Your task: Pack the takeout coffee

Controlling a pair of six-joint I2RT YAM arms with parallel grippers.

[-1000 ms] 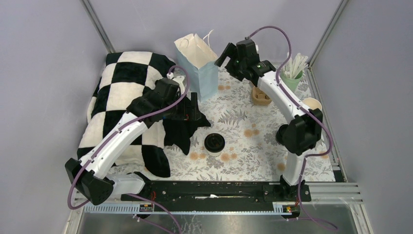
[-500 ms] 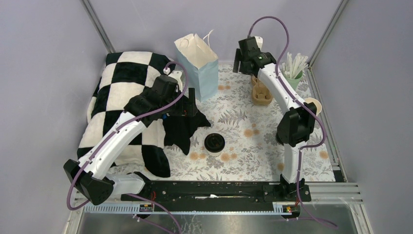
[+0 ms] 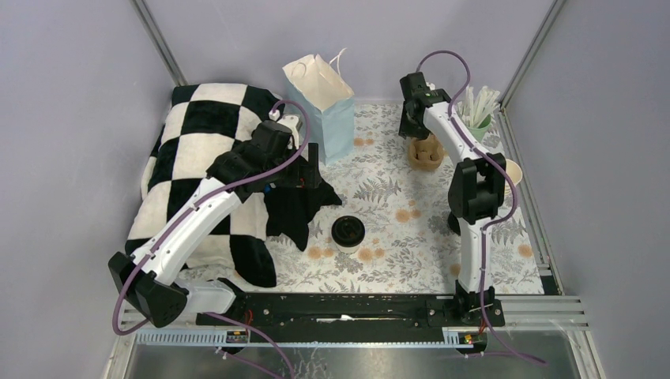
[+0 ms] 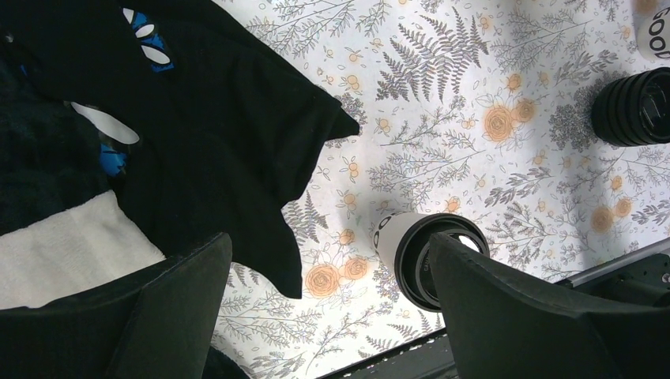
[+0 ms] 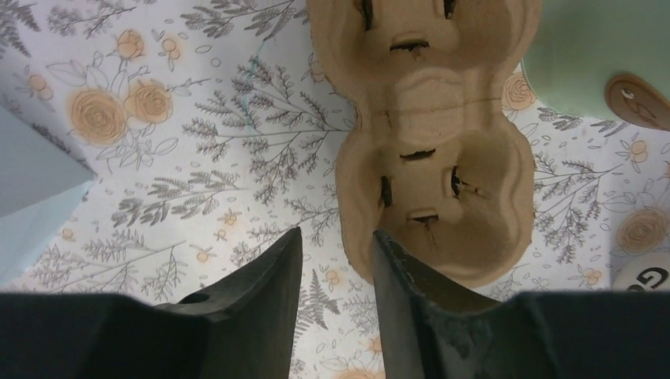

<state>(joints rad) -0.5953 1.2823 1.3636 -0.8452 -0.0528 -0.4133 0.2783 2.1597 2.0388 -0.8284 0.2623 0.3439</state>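
Apparently upright, the takeout coffee stands mid-table on the floral cloth, untouched; only the left wrist view shows its side lettering. Nearby the left gripper hangs spread wide, holding nearly still. The right gripper, narrowly parted and empty, hovers over the cardboard carrier.

Matt, seemingly moulded-pulp cup carrier

The left arm and right arm have white shells, black joints, purple cables and matte black fingers.
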